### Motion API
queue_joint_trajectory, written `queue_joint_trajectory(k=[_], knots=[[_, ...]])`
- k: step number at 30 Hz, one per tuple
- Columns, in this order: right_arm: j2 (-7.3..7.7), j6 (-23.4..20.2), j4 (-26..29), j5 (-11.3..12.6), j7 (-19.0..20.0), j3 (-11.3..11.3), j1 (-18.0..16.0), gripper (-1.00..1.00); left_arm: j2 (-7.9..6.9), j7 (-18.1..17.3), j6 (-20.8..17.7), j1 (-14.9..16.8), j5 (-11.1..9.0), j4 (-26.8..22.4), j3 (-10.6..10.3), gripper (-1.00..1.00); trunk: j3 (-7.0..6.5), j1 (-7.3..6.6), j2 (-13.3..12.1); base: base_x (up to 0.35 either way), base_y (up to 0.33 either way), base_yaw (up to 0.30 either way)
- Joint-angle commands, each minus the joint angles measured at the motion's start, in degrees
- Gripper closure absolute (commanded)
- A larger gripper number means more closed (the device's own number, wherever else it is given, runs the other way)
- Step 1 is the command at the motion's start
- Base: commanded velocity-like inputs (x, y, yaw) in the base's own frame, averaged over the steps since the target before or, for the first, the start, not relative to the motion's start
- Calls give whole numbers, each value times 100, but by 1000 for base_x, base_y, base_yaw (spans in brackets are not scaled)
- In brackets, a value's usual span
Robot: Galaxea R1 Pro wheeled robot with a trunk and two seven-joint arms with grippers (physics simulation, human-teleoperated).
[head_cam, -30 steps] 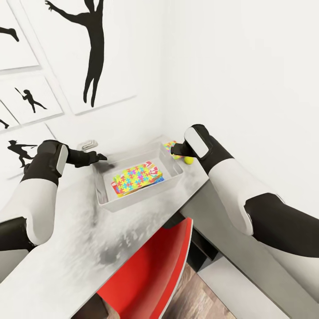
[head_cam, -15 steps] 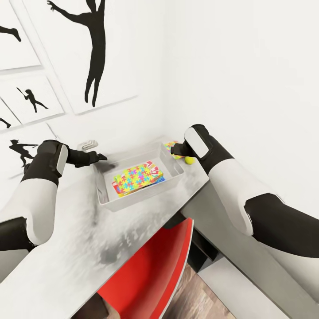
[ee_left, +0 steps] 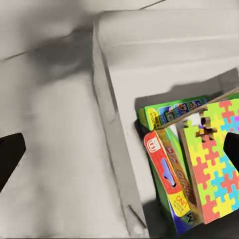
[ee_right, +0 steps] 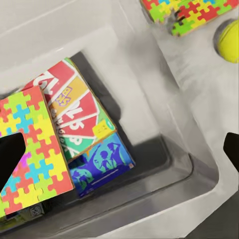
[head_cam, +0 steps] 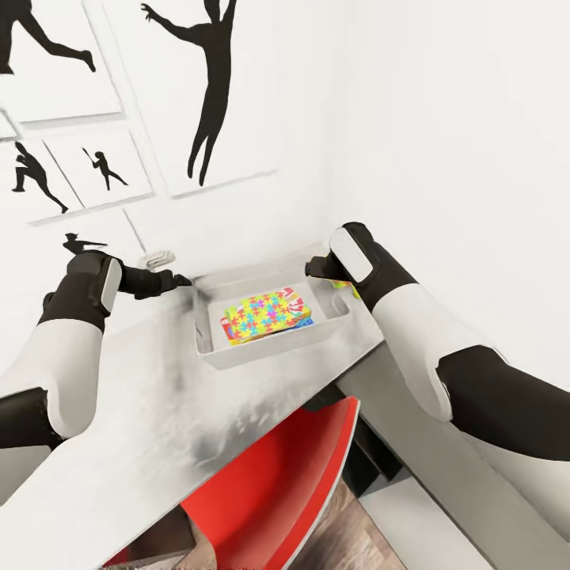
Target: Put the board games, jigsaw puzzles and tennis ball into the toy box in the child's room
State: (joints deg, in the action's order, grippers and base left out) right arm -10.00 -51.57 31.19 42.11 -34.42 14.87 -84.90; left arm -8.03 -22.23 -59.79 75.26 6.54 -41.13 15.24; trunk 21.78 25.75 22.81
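Inside toy box (head_cam: pixel 273 350), jigsaw puzzle (head_cam: pixel 260 313) tops board games (ee_right: pixel 84 119)

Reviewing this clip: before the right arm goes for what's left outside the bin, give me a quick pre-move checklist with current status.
1. Toy box on the table: ok.
2. One jigsaw puzzle lies on the stacked board games inside: ok.
3. Second jigsaw puzzle and tennis ball outside the box: not ok.
4. Right gripper empty, fingers apart: ok.
5. Left gripper empty, open over the box wall: ok.
6. Ball resting steady: ok.
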Motion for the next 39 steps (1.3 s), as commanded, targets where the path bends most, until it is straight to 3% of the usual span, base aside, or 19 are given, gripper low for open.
queue_joint_trajectory(k=[1,13,39], knots=[[0,-10,2,45,-47,15,-7,-100,3,-53,-21,6,61,-3,20,-100,10,3,11,0,-17,281],[0,-10,3,43,-47,7,-1,-100,2,-53,-21,6,58,-4,25,-100,19,3,11,4,-3,245],[0,7,10,43,-47,20,-1,-100,3,-53,-21,6,35,-7,24,-100,21,3,11,68,-6,10]])
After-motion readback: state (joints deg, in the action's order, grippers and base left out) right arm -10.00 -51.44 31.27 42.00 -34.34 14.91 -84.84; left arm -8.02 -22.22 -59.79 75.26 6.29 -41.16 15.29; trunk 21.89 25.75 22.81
